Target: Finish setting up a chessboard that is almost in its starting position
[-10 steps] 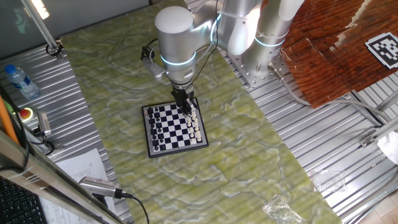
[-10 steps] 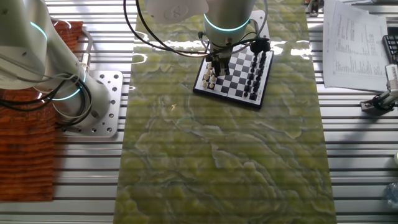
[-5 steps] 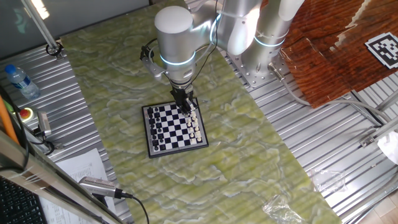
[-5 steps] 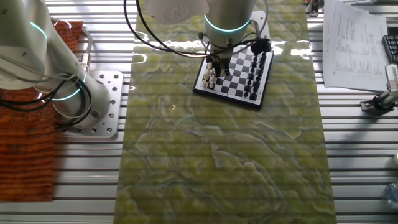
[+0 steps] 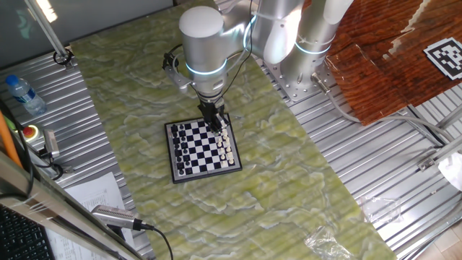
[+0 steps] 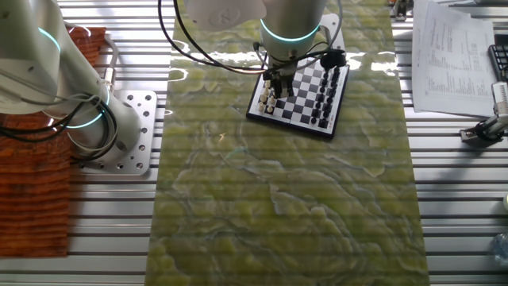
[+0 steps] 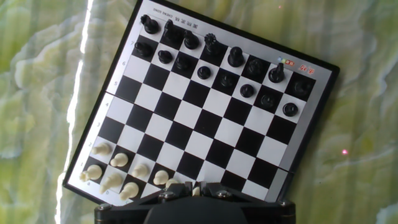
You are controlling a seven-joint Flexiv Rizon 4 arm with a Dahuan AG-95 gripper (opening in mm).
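Observation:
The chessboard (image 5: 175,175) lies on the green marbled mat, also in the other fixed view (image 6: 290,125) and filling the hand view (image 7: 309,118). Dark pieces (image 7: 205,56) stand in two rows at its far side, with no squares in those rows bare. Cream pieces (image 7: 118,168) stand along the near side. My gripper (image 5: 216,124) is down on the board among the cream rows (image 6: 274,86). In the hand view the gripper (image 7: 193,188) has its jaws nearly together, with a small cream piece (image 7: 195,191) between them. The cream rows to the right of the jaws are hidden by the hand.
A water bottle (image 5: 22,94) and a red button (image 5: 30,132) sit on the ribbed metal table to the left. Papers (image 6: 456,56) lie beside the mat. The arm's base (image 6: 119,131) and a rust-coloured cloth (image 5: 382,58) are on the other side.

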